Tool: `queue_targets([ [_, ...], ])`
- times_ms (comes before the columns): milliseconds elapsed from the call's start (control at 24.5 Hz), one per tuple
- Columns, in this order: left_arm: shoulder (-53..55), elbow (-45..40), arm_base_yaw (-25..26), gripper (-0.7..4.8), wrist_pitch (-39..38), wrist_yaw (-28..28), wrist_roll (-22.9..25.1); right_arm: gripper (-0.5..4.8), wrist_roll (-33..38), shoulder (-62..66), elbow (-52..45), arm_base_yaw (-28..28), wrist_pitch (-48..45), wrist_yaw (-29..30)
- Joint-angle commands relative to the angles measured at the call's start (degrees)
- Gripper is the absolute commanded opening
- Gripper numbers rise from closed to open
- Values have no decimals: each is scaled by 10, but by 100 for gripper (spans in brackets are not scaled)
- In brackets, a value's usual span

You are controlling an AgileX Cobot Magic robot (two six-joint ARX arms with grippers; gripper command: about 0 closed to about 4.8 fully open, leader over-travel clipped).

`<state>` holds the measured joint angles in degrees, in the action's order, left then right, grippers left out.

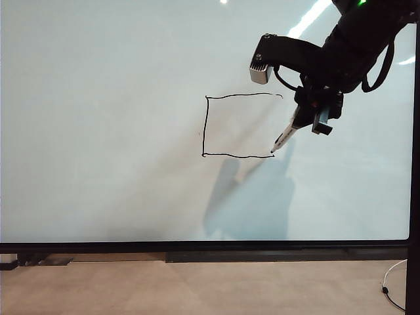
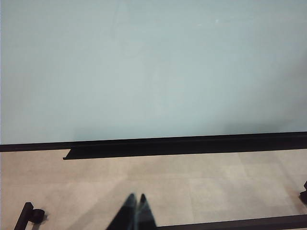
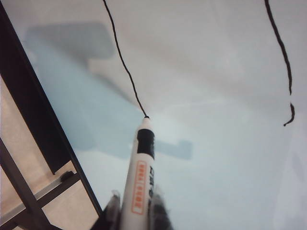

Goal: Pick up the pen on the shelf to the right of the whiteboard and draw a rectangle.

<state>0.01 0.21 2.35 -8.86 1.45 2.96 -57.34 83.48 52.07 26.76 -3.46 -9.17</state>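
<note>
Clamped on the pen (image 3: 139,191), the right gripper (image 3: 136,211) has its jaws pressed to either side of the barrel; only their blurred tips show at the edge of the right wrist view, and the rear of the pen is cut off there. In the exterior view the right gripper (image 1: 314,117) hangs in front of the whiteboard (image 1: 98,131), right of the middle, with the pen (image 1: 285,136) slanting down and left. Its tip touches the board at the right end of the lower line of the rectangle (image 1: 205,125). Three sides of that outline are drawn: top, left and bottom. The right side stands open between the pen tip and a small hook at the end of the top line.

Jaws of the left gripper (image 2: 135,211) lie together as two dark tips at the edge of the left wrist view, low before the board's black frame (image 2: 192,143), holding nothing. That arm is not seen in the exterior view.

One pen, one board and one unfinished outline are in sight. The board's upper edge and left edge run out of the exterior view. A thin white cable (image 1: 392,282) lies on the floor at lower right, partly cut off.
</note>
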Motion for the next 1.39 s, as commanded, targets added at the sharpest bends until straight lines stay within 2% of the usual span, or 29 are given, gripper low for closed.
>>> queue_targets([
  [41,0,2,0,-5,3,0,0,-6,3,-2,3,1,-15,1],
  [653,0,2,0,-5,3,0,0,-6,3,14,3,1,-66,-17],
  [1387,0,2,0,-5,3,0,0,-6,-3,-39,3,1,-66,-30],
])
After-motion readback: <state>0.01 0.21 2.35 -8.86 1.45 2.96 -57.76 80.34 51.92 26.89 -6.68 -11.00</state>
